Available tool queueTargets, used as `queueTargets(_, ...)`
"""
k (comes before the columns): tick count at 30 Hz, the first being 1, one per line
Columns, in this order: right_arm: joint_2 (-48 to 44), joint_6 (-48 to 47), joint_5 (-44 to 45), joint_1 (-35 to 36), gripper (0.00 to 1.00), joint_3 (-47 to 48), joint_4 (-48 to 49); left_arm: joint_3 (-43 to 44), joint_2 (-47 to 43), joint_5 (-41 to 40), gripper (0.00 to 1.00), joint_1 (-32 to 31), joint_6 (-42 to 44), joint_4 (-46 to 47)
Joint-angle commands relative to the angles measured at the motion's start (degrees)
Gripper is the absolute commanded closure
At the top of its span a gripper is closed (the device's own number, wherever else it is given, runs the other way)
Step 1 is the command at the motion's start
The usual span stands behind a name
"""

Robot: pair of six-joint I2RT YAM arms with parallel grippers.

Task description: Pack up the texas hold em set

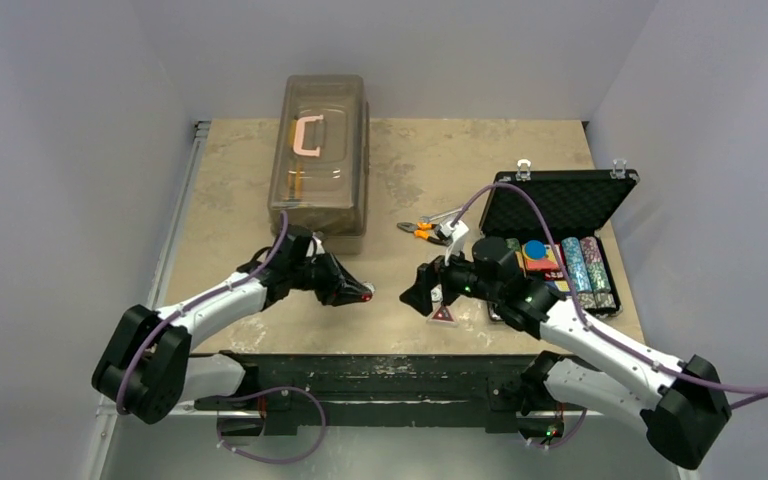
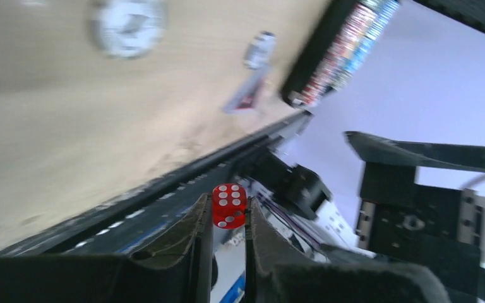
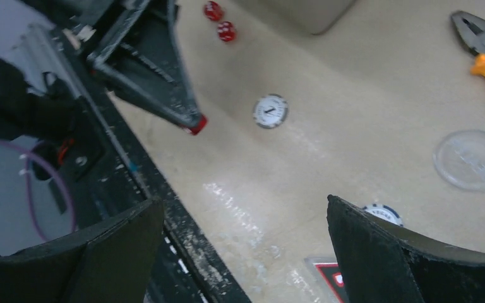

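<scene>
Left gripper [image 2: 228,214] pinches a red die [image 2: 229,203] between its fingertips, near the table's [image 1: 240,200] front edge. The right gripper [image 3: 246,252] hangs close by, jaws spread wide and holding nothing. At the table's right the black case [image 1: 560,203] lies open, with rows of poker chips [image 1: 586,272] and a blue disc [image 1: 534,250] inside. A translucent brown box [image 1: 320,150] stands closed at the back. The right wrist view adds what the top view hides: two more dice [image 3: 226,31], a white round button [image 3: 270,111] and a clear disc [image 3: 472,160] on the tabletop.
</scene>
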Motion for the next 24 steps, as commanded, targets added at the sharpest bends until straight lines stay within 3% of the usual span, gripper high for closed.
queueTargets(1,-6.56,-3.01,-11.51,0.19,0.01,1.04,2.93,5.64,-1.11,9.6,1.0,-1.04,-3.08,20.13)
queueTargets(6,-7.75,-2.26,-14.01,0.19,0.03,0.55,7.36,5.05,-6.36,9.49,1.0,-2.05,-4.96,17.59)
queueTargets(11,0.39,1.29,-22.48,1.31,0.16,3.61,13.42,4.14,-11.44,10.97,1.0,-2.15,-7.17,16.46)
queueTargets(14,1.44,5.14,-23.9,1.61,0.17,2.98,20.42,4.39,-14.33,10.64,1.0,-2.15,-6.33,14.09)
queueTargets(18,1.57,8.7,-25.67,1.56,0.31,2.12,26.99,4.41,-16.26,11.77,1.0,-2.14,-6.33,13.85)
queueTargets(24,4.05,9.14,-26.83,1.57,0.39,3.96,29.28,4.77,-16.75,15.22,1.0,-2.15,-7.49,17.06)
